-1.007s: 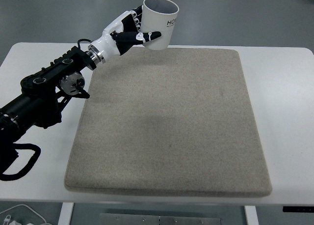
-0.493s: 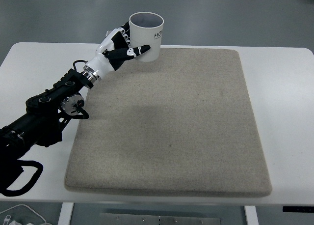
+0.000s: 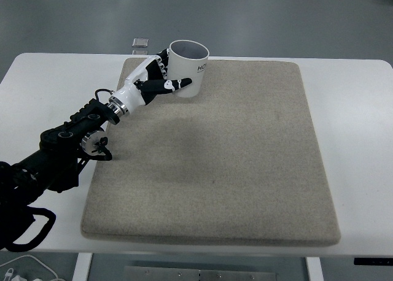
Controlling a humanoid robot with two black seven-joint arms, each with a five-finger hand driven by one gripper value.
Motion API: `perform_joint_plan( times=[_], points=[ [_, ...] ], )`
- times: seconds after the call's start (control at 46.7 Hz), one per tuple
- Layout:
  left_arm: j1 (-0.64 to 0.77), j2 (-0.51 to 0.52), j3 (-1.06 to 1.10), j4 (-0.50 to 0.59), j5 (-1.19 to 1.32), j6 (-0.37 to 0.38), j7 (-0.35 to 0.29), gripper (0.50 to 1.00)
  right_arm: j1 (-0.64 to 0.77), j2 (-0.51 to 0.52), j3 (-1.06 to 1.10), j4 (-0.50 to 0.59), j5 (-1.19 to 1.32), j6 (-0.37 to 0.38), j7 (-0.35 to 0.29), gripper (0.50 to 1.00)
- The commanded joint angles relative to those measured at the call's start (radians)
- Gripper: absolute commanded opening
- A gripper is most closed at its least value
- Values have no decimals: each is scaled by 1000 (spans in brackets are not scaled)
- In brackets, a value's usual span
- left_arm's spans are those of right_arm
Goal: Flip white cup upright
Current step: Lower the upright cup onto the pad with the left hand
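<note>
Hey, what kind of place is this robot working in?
Probably a robotics lab or test bench: a plain white table on a grey floor, a beige mat as work surface, and only the left hand gripping a white cup.

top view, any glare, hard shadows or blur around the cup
Top view: even, soft light with no glare; the white cup and the left hand holding it look sharp, no motion blur; only a faint soft shadow lies on the beige mat beneath and right of the hand; the cup's print is partly cut off by its curve.

One white cup, one robot hand, one beige mat, one white table.
</note>
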Motion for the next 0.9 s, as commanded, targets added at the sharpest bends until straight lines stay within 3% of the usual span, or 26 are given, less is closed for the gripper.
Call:
perform_joint_plan(
  times=[0.0, 0.771, 0.879],
  points=[
    [9, -1, 11, 0, -1, 8, 0, 500, 0, 0, 0, 0, 0, 0, 0, 930],
    [33, -3, 52, -5, 0, 54, 0, 500, 0, 0, 1, 0, 0, -2, 0, 930],
    [33, -3, 61, 0, 0, 54, 0, 585, 0, 0, 1, 0, 0, -3, 0, 930]
  ],
)
